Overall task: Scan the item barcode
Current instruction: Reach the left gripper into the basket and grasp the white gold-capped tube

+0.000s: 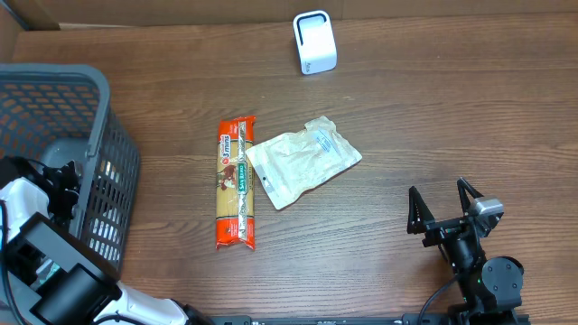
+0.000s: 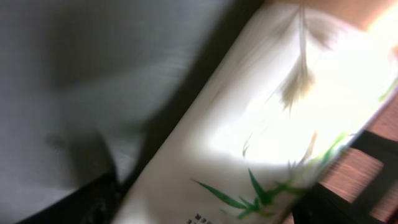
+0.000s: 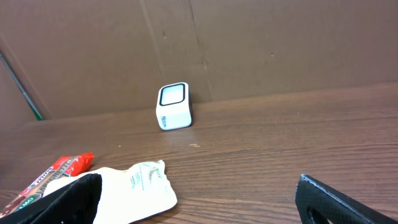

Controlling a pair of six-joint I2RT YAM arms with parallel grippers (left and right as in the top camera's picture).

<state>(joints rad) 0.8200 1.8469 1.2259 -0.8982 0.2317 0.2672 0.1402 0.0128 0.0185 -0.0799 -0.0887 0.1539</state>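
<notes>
Basket (image 1: 117,181), left on table (image 1: 433,117): holds white leaf-printed pack (image 2: 261,124). Left fingers (image 2: 87,202) spread at pack; grip cannot be told.
Centre: pasta packet (image 1: 237,181), pouch (image 1: 302,161) touching it.
Far edge: scanner (image 1: 314,42).
Right fingers (image 1: 415,212): wide apart, empty.

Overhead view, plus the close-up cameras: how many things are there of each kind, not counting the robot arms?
Packets lying on the table: 2 (orange pasta packet, pale pouch)
White pack with green leaf print, right up against the left wrist camera: 1
White scanner box: 1
Grey basket: 1
Total: 5
</notes>
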